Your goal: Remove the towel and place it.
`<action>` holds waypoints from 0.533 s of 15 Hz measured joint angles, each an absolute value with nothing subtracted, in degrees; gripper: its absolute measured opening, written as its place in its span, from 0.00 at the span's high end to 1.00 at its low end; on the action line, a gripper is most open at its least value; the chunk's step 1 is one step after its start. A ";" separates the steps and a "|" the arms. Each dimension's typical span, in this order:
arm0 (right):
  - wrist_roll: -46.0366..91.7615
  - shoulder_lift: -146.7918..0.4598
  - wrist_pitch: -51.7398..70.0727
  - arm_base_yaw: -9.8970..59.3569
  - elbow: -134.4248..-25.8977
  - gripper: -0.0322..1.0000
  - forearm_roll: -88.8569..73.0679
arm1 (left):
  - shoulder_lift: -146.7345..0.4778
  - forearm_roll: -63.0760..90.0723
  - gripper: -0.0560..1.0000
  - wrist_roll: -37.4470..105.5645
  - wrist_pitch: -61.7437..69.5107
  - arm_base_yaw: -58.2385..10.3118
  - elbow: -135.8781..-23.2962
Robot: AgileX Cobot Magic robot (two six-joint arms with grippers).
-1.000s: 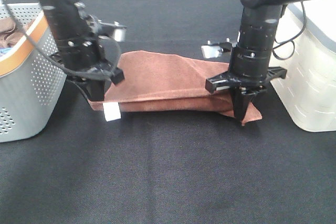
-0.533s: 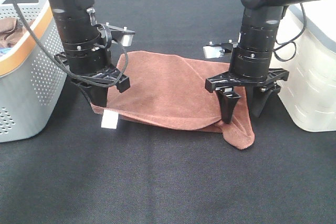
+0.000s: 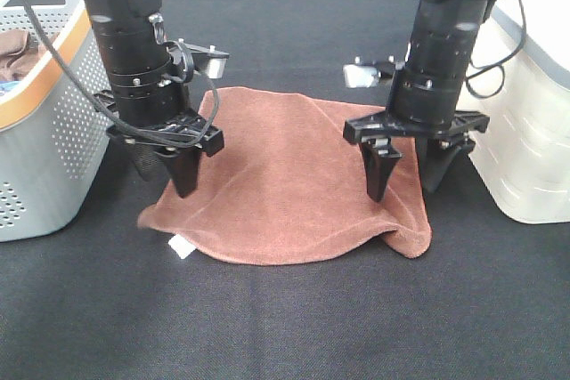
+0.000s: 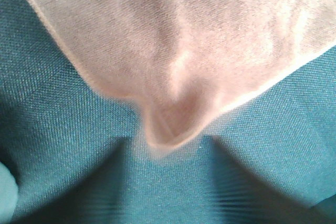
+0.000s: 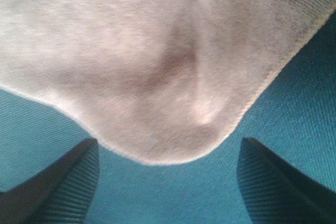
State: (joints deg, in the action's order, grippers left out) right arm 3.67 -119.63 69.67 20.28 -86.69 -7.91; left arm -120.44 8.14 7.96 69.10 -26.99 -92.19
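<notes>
Item: my 2 arms, both vertical over the towel (image 3: 285,184). Left gripper (image 3: 171,171) spread, empty. Right gripper (image 3: 411,171) spread, empty.

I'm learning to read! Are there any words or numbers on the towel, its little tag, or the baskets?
No text can be read in any view.
White tag at the corner of the towel: too small to tell if it carries print.
Grey basket with holes: no label showing.
White basket: no label showing.
Both wrist views: only blurred towel and cloth, no writing.
</notes>
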 joint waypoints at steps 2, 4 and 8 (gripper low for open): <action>3.67 -117.23 69.73 20.28 -86.69 0.29 -8.25 | -120.09 8.14 0.32 7.05 69.16 -26.99 -92.19; 3.67 -114.19 69.73 20.28 -86.69 0.29 -8.37 | -118.43 8.14 0.32 6.93 69.27 -26.99 -92.76; 3.67 -110.18 69.73 20.28 -86.69 0.29 -10.26 | -115.34 8.19 0.32 6.88 69.39 -26.99 -101.18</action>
State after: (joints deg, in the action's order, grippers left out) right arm 3.67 -110.18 69.73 20.28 -86.69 -10.26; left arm -115.34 8.19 6.88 69.39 -26.99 -101.18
